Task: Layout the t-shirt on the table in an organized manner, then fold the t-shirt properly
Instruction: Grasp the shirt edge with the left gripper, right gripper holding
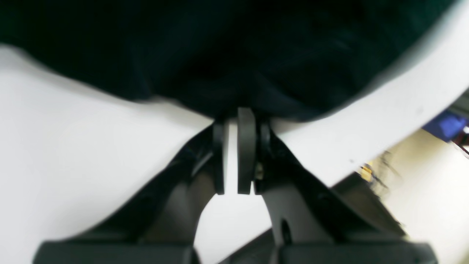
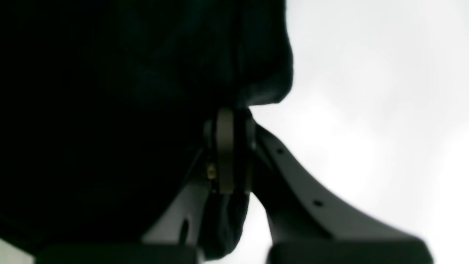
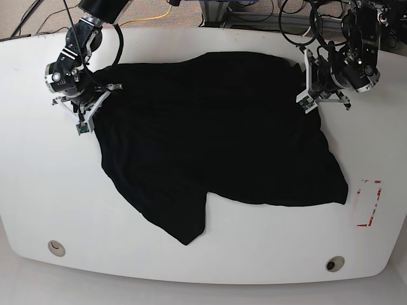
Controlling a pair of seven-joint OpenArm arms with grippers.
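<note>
White table [image 3: 210, 260] bears the t-shirt [image 3: 216, 140], both low-reaching tools, left [image 1: 236, 121] and right [image 2: 229, 117], pinching its edges.

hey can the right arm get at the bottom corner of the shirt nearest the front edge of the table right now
Probably not yet. The right gripper is shut on the t-shirt at its far edge, well away from that corner. Nothing blocks the way, but it would have to let go first.
</note>
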